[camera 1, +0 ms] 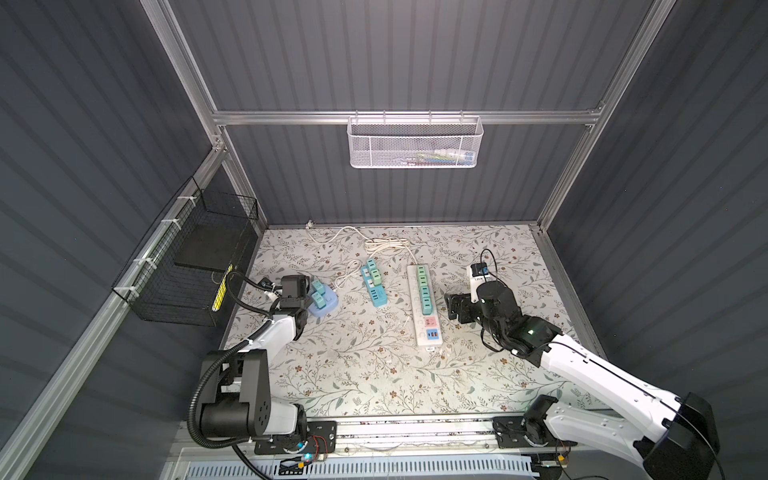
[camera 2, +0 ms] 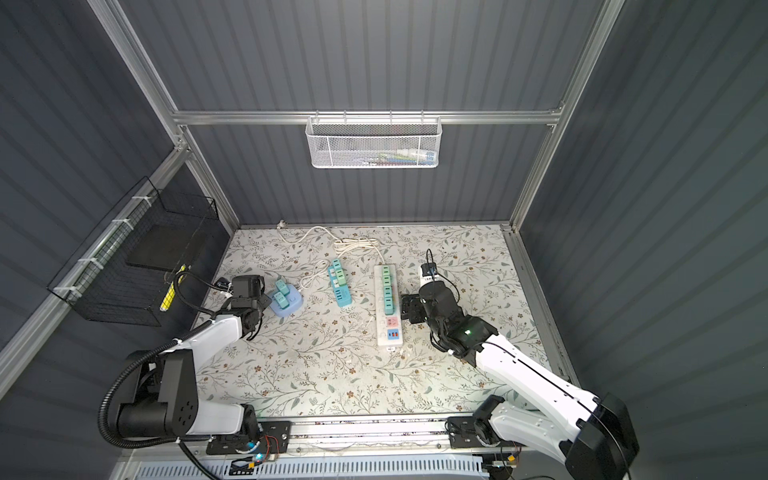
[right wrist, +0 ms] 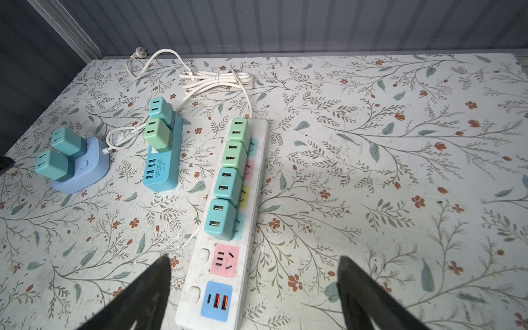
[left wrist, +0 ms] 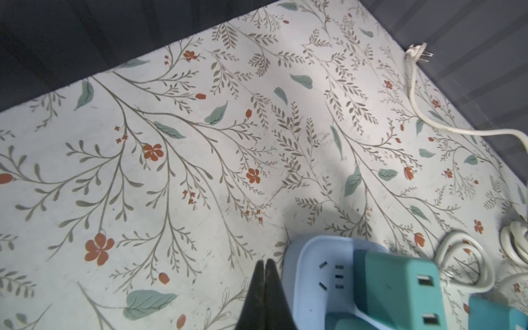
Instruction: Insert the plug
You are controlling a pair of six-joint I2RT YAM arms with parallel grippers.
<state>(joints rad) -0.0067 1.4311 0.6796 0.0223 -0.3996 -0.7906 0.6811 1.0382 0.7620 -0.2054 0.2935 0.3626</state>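
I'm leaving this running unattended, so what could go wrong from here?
The left gripper is shut on nothing, right beside the light blue socket base; a sideways move could shove it. The open right gripper hangs close to the white power strip; advancing could hit its switch buttons or skid the strip.

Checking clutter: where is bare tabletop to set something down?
Bare: near tabletop in front of the white strip; far stretch between it and the right wall. Crowded: round socket, blue strip, white strip side by side, cords coiled behind.
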